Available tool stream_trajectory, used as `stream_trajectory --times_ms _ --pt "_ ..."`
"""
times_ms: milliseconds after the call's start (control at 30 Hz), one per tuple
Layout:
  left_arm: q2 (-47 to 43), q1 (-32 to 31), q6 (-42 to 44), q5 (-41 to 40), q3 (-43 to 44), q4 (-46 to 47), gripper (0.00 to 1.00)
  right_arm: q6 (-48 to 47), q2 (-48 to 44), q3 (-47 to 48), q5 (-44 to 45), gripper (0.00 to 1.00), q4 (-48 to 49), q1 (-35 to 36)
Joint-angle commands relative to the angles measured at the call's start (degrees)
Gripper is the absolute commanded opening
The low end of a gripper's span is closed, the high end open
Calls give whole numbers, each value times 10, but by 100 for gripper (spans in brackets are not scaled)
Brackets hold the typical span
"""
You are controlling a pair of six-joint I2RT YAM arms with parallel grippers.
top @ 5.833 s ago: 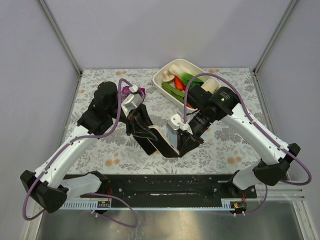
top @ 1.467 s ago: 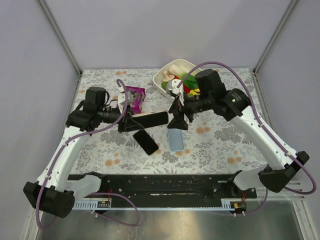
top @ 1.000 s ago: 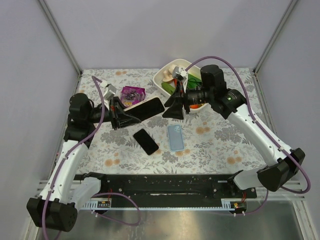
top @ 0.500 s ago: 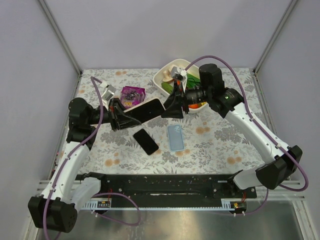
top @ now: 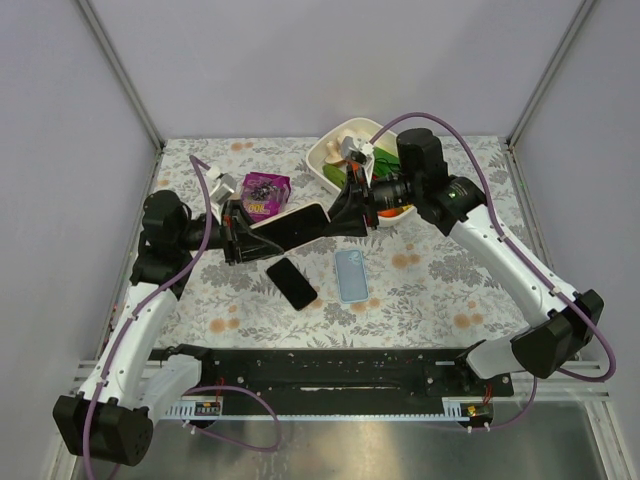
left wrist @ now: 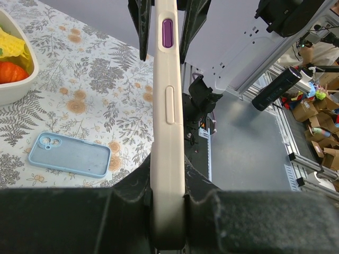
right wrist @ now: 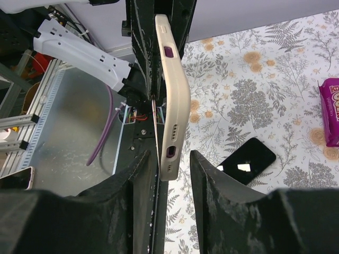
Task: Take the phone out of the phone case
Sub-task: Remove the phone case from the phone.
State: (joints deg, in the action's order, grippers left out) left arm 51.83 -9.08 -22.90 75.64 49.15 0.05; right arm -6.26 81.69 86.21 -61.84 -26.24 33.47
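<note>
Left gripper (top: 238, 233) clamped on one end of cased phone (top: 292, 224), held aloft over table (top: 430, 285) as anchor | right gripper (right wrist: 168, 177) jaws apart astride free end, seemingly to peel case (left wrist: 168, 106).

cream phone case (top: 290, 225) hanging mid-air between left gripper (top: 245, 232) and right gripper (top: 337, 219), blocks the middle, black phone (top: 292, 283) and blue case (top: 350, 275) flat on the table just nearside, pink packet (top: 265, 189) and white bowl (top: 318, 157) crowd the back, floral table (top: 450, 290) front right is open room
</note>
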Motion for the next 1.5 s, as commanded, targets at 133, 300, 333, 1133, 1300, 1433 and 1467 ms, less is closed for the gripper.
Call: stream_trajectory --times_ms 133,300,333,1133,1300,1433,1467 --pt "-11 -1 -70 -3 10 131 0 -50 -14 -8 -38 41 -23 -3" --pt "-9 -1 -58 -1 8 120 0 -59 -19 -9 -41 39 -29 -3" --pt "-10 -1 -45 -1 10 109 0 -58 -21 -8 -38 39 -29 -3" --pt "-15 -7 11 25 10 36 0 -78 -10 18 -89 0 -47 -3" --pt "-16 -27 23 74 -3 31 0 -115 -11 26 -172 0 -78 4" --pt "-17 -44 80 83 15 -49 0 -230 3 67 -170 0 -198 33" --pt "-17 -48 99 81 25 -73 0 -254 7 84 -160 0 -248 42"
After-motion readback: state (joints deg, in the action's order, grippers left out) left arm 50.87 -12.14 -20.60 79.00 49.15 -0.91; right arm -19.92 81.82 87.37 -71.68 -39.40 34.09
